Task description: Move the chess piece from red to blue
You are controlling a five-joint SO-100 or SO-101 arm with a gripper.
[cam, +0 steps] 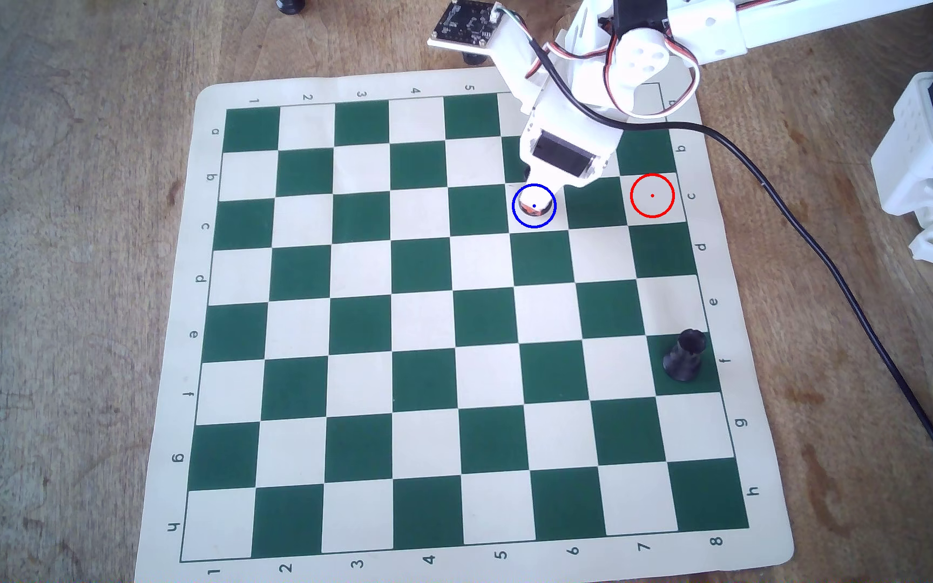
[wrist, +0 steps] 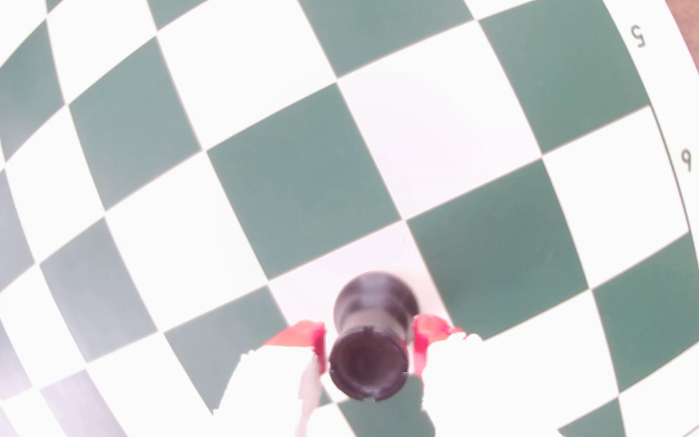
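overhead: my gripper (cam: 534, 206) sits over blue (cam: 515, 216), hiding the chess piece; red (cam: 652, 174) empty
wrist: chess piece (wrist: 366, 336) visible between red pads (wrist: 421, 336)
grip: clamped on its head

In the overhead view, the chessboard (cam: 374, 314) lies on the worktop (cam: 60, 280); the hand (cam: 534, 206) sits inside the blue circle (cam: 513, 216), the red circle (cam: 632, 188) to its right, a rook (cam: 684, 354) lower right.

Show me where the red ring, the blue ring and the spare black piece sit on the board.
red ring (cam: 631, 195): overhead view, on its left edge.
blue ring (cam: 534, 226): overhead view, on its bottom edge, around the hand's tip.
spare black piece (cam: 684, 354): overhead view, on its body.
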